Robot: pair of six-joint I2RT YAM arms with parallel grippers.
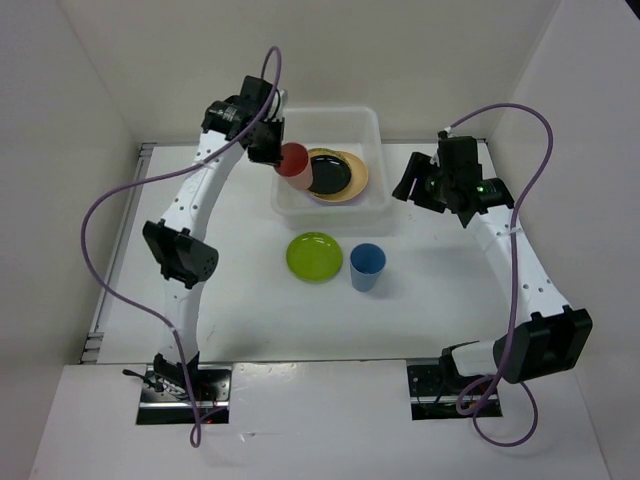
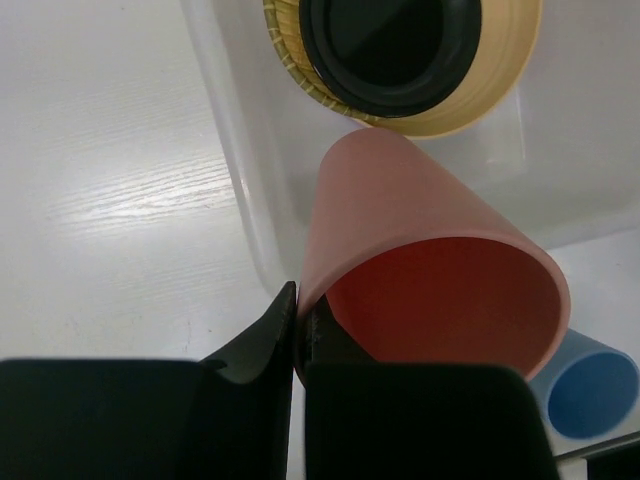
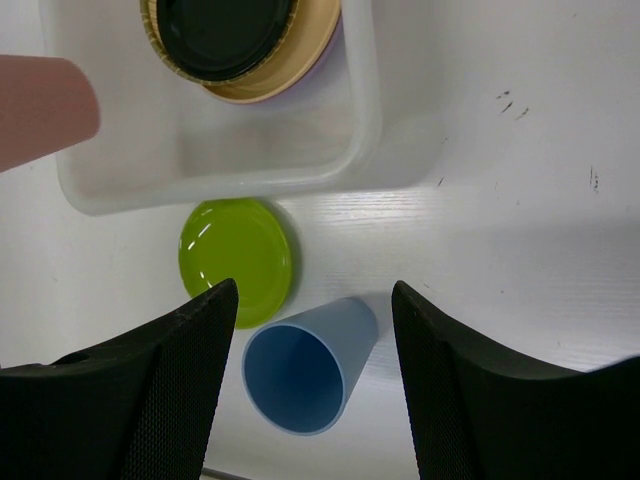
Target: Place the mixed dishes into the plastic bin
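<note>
The white table [image 1: 250, 300] carries the bin [image 1: 383, 170] at its far middle. The left arm reaches over the bin's left side. The right arm hangs above bare table just right of the bin.

The left claw [image 2: 298, 300] is closed narrow on the wall of the red cup [image 2: 420, 250] at its rim. The cup is only somewhat tilted with its mouth facing the wrist camera. It hangs above the bin's left wall, partly over the inside, and is clear of the plates there.

The right claw [image 3: 315, 290] stands wide and holds nothing. In its wrist view the blue cup [image 3: 300, 375] shows below, between the two fingers.

Inside the bin, near its middle, lies the tan disc [image 1: 355, 180] with the black plate [image 1: 330, 172] stacked on it.

On the table near the bin lies the lime plate [image 1: 314, 255]. The blue cup stands upright just to its right.
</note>
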